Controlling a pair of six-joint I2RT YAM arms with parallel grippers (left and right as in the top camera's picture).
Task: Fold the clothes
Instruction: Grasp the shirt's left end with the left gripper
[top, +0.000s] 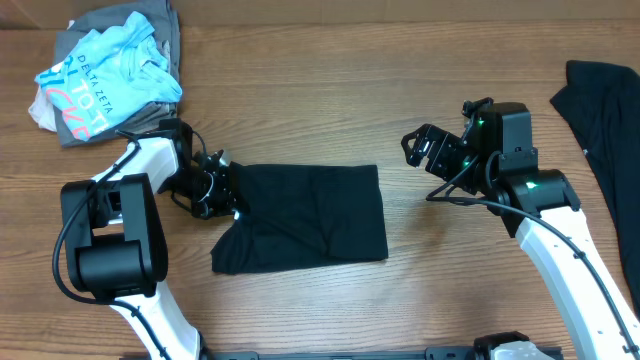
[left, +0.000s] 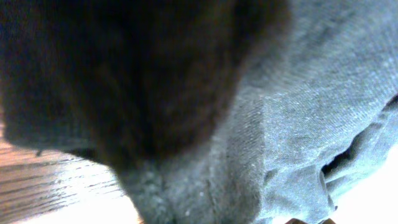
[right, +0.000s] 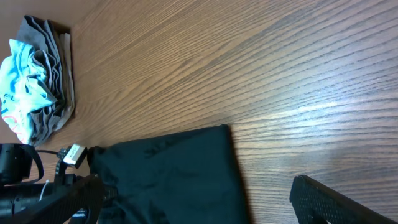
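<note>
The plain black soft-knit T-shirt (top: 310, 215), folded rectangular, lies on the wood-grain surface (top: 330, 80). The left end effector (top: 218, 192) sits at its left edge, fabric-obscured; closure cannot be told. The right end effector (top: 422, 147), right of it, is spread.

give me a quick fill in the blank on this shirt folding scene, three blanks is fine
1. The folded shirt in the middle of the table is ____ in colour.
2. The end effector at the shirt's edge belongs to the ____ arm.
3. The top garment on the pile in the far corner is light ____.

Missing words: black; left; blue
</note>
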